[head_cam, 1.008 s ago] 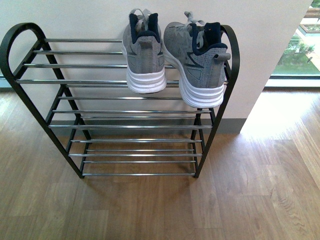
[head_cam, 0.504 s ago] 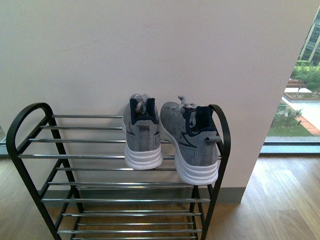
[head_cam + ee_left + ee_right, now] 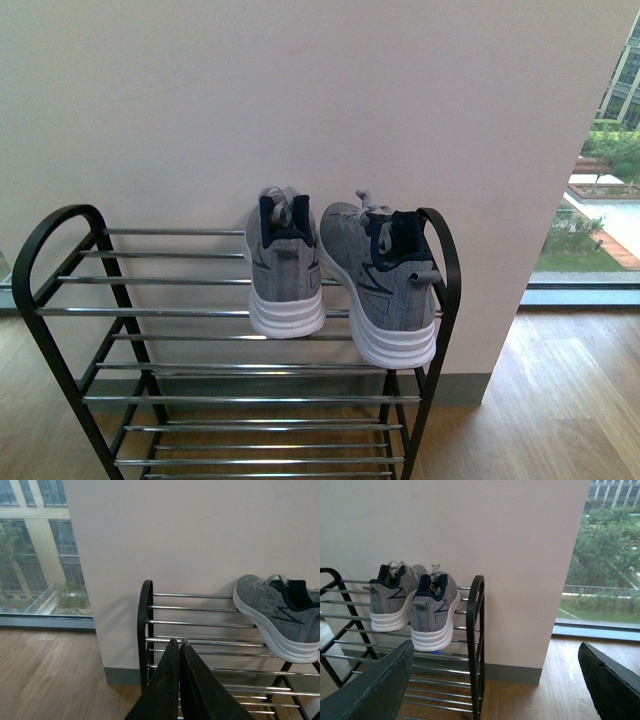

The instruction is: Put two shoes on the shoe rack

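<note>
Front view: we face the shoe rack (image 3: 40,245), black with chrome rods, against a pale wall. The left half of its top tier is bare. Toward the right sit both grey sneakers, heels toward us: the left sneaker (image 3: 285,285) near the rack's middle, the right sneaker (image 3: 388,300) just beside its right arch. We judge the placing done; the next move calls only for keeping both arms clear. Our left gripper (image 3: 179,645), pressed together and empty, hangs near the rack's left end. Our right gripper (image 3: 496,652), spread wide, holds nothing, off the rack's right end.
</note>
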